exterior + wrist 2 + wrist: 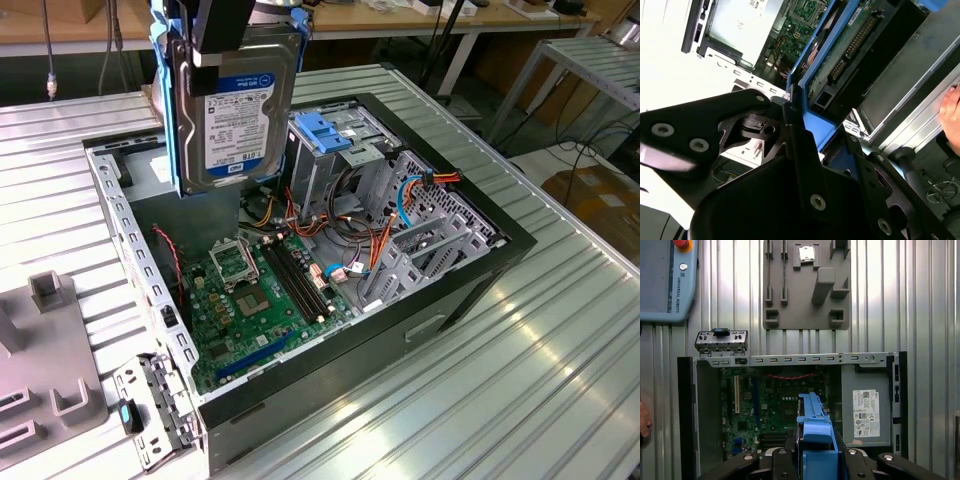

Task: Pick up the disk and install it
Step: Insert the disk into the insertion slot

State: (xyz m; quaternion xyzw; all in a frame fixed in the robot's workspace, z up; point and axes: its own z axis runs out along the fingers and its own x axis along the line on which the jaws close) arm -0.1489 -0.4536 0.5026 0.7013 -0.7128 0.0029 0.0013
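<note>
The computer case (440, 300) is lying open on the ribbed metal table (450, 410), with its green circuit board (260, 290) facing up inside. Above the case's far end, just beside the metal drive cage (335, 170), the gripper (225, 45) is holding the disk (235, 110) upright in the air. Its fingers are clamped on the disk's upper end.

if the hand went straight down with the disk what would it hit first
Likely the motherboard: the hand, shut on the disk, points down into the open computer case, disk edge leading. Depth is unclear, so the drive cage beside it could come first.
</note>
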